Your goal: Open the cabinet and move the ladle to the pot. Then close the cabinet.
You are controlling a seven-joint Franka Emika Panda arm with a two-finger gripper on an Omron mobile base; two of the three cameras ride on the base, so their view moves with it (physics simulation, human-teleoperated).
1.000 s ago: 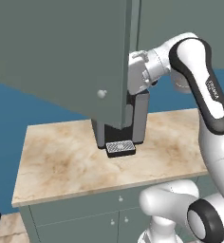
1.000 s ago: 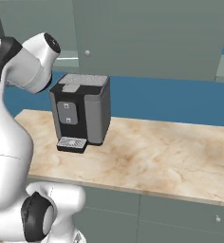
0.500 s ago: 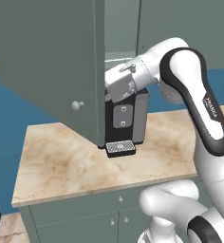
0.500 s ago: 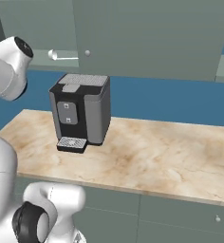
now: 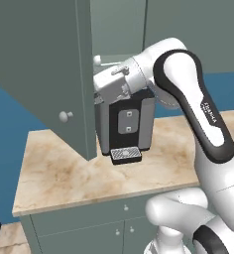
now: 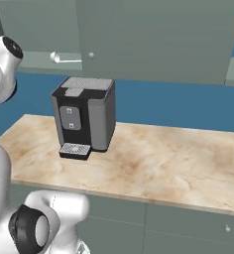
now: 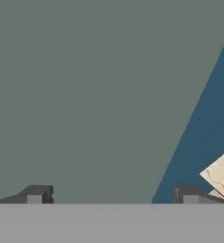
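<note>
Left base view: cabinet [image 5: 39, 64] door stands swung open over the marble bench [image 5: 64, 173]. Coffee machine [image 5: 126, 119] sits on the bench below the cabinet. Ladle [image 6: 64, 59] lies on the cabinet shelf above the machine. Hand view: fingers [image 7: 35, 194] spread wide, holding nothing, facing the door.

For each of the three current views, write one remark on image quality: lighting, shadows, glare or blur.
Left base view: flat, even light, no glare; the open cabinet door is sharp-edged, and the coffee machine casts no visible shadow on the counter. Right base view: equally crisp, with the ladle clear on the shelf. Hand view: the plain grey-green door shows no texture, so focus is hard to judge; the open gripper's tips are sharp.
</note>
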